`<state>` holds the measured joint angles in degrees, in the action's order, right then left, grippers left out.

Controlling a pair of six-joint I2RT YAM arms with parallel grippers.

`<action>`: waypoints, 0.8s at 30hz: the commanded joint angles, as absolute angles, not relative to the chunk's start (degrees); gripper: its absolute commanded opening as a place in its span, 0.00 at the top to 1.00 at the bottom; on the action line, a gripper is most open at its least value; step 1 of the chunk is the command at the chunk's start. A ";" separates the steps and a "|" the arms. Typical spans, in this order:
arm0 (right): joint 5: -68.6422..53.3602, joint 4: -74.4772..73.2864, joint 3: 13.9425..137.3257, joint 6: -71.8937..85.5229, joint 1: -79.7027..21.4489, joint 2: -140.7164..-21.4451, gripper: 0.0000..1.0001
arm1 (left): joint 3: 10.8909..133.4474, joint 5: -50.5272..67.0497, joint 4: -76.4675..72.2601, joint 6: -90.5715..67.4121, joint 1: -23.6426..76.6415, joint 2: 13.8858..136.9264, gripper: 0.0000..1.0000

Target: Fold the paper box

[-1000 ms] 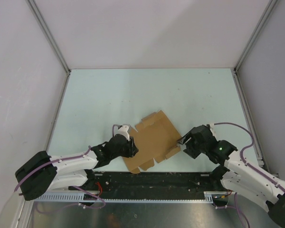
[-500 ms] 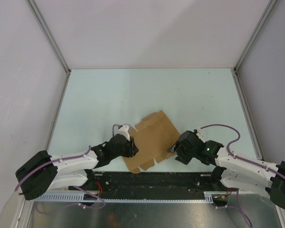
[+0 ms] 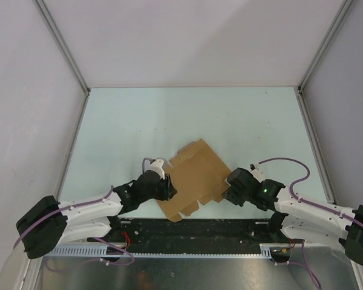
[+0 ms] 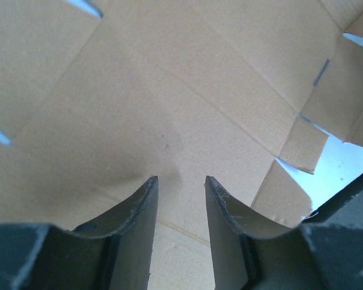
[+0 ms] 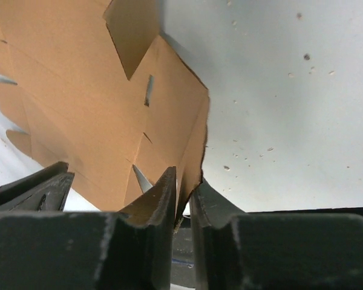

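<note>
One flat brown paper box point(image 3: 193, 175), two robot arms, left arm point(image 3: 88, 209) and right arm point(image 3: 314, 210), one pale table point(image 3: 169, 121).

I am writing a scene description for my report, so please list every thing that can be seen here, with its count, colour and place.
paper box: one, brown, a flat unfolded sheet with flaps, near the middle of the table's front edge
table: one, pale blue-green, under the sheet
walls: three, white, to the left, back and right of the table
metal posts: two, grey, rising from the back corners
base plate: one, black, along the table's near edge
cables: purple, along both arms
left gripper: one, dark, jaws apart, at the sheet's left edge
right gripper: one, dark, shut on the sheet's right edge
</note>
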<state>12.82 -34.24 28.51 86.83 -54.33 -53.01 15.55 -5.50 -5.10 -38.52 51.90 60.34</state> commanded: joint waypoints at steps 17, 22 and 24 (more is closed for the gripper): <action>24.88 -35.17 38.05 52.49 -49.49 -53.96 0.92 | 32.69 -11.25 15.46 -31.91 47.47 38.25 0.48; 21.62 -31.56 42.09 39.76 -45.97 -57.91 0.92 | 33.13 -11.78 18.36 -31.03 42.99 35.25 0.48; 21.71 -31.02 42.89 37.10 -45.62 -60.02 0.92 | 32.70 -11.69 19.16 -31.03 42.28 34.90 0.48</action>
